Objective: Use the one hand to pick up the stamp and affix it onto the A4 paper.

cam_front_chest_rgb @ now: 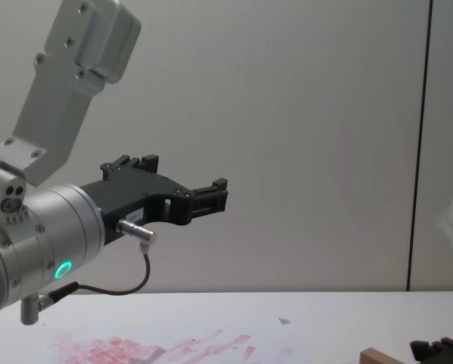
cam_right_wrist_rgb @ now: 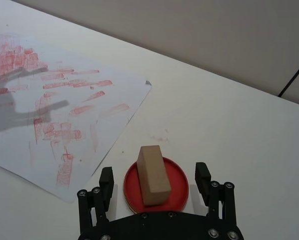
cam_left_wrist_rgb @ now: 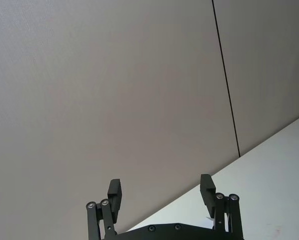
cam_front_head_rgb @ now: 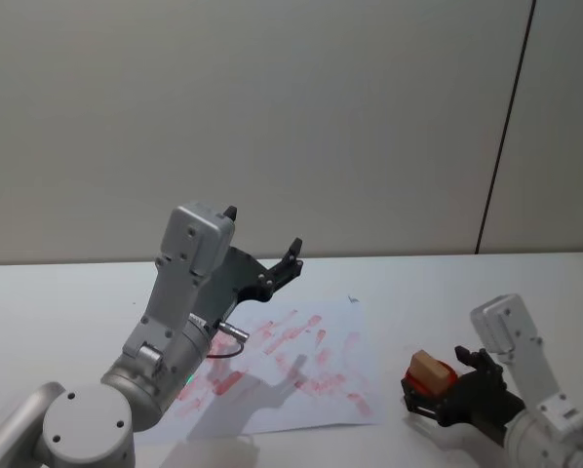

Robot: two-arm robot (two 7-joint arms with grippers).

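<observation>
The right gripper (cam_right_wrist_rgb: 154, 176) is low over the tabletop (cam_front_head_rgb: 447, 292), toward its right side and closer to the front than to the far edge by the wall. Its fingers are spread apart, one on each side of the stamp (cam_front_head_rgb: 428, 367), with a gap showing on both sides. They seem not to touch the block, though how far down they reach beside it is hard to judge.

The stamp stands on a round red ink pad (cam_right_wrist_rgb: 182, 189), just off the right edge of the A4 paper (cam_front_head_rgb: 332, 324) and not on it. The paper lies flat near the middle of the tabletop, covered with smeared red prints.

The left gripper (cam_left_wrist_rgb: 160, 186) is raised well above the paper, its fingers apart and empty, pointing toward the wall.
</observation>
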